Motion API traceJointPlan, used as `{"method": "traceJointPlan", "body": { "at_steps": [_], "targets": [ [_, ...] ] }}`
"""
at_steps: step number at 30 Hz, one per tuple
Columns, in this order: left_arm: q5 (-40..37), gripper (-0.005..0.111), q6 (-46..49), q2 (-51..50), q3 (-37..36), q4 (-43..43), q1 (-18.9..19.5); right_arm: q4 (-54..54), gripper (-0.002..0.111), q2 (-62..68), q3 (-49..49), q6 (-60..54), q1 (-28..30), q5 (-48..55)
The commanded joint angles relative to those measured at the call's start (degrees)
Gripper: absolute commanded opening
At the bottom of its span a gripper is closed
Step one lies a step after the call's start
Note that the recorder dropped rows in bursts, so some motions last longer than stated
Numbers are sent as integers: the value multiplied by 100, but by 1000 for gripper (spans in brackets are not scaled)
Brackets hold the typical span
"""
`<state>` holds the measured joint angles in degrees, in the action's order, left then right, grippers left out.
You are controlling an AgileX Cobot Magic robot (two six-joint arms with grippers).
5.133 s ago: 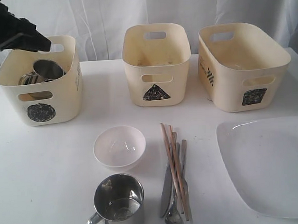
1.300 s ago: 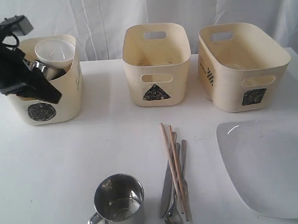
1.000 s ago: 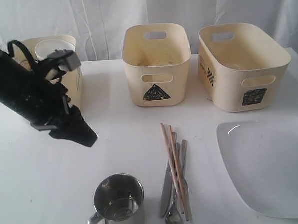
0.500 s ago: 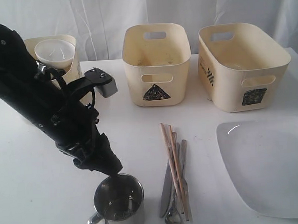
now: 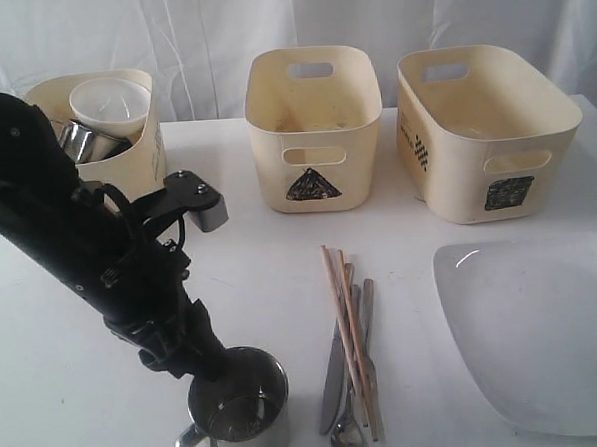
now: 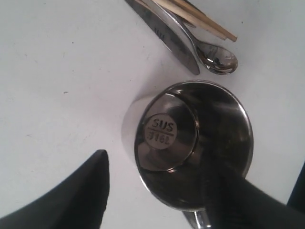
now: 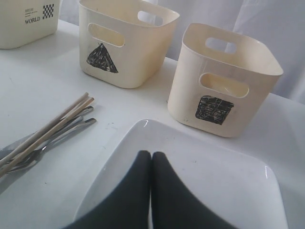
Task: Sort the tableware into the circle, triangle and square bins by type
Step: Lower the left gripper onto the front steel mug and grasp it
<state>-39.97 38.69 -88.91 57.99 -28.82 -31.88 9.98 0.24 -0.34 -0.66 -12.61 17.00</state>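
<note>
At seven o'clock on the table (image 5: 49,422), your left gripper (image 5: 208,366) is coming down to the steel mug (image 5: 240,407). Earlier it was up by the circle bin (image 5: 143,162) at ten o'clock. The wrist view shows its fingers apart: one outside the mug's wall, the other apparently reaching over the rim on the handle side. Nothing is pinched yet. The mug stands upright, mouth up.

The small white bowl (image 5: 110,101) has left the middle of the table. It now sits tilted in the circle bin, against the other mug (image 5: 82,143). That drop is done, and I'd judge this mug is headed for the same bin.

At six o'clock the chopsticks (image 5: 346,321), knife (image 5: 334,382), spoon (image 5: 348,436) and fork (image 5: 367,310) lie bundled just beside the mug, where they lay before. The triangle bin (image 5: 316,168) at twelve and the square bin (image 5: 476,164) at two haven't moved.

Your right gripper (image 7: 151,164) has its fingers pressed together, holding nothing, over the large white plate (image 5: 544,321) at four o'clock.

Next you'll want a square squeeze on that wall. Polished steel is slick, and a thin-wall pinch may let the mug swing as you lift.
</note>
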Motion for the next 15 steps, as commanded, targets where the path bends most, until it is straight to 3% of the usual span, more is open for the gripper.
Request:
{"method": "traceJointPlan", "body": {
  "at_steps": [1, 15],
  "targets": [
    [78, 60, -32, 24, -155, -168, -24, -14, 0, -24, 34, 21, 41, -44],
    [249, 59, 24, -614, -199, -454, -24, -14, 0, -24, 34, 101, 41, -40]
  ]
}}
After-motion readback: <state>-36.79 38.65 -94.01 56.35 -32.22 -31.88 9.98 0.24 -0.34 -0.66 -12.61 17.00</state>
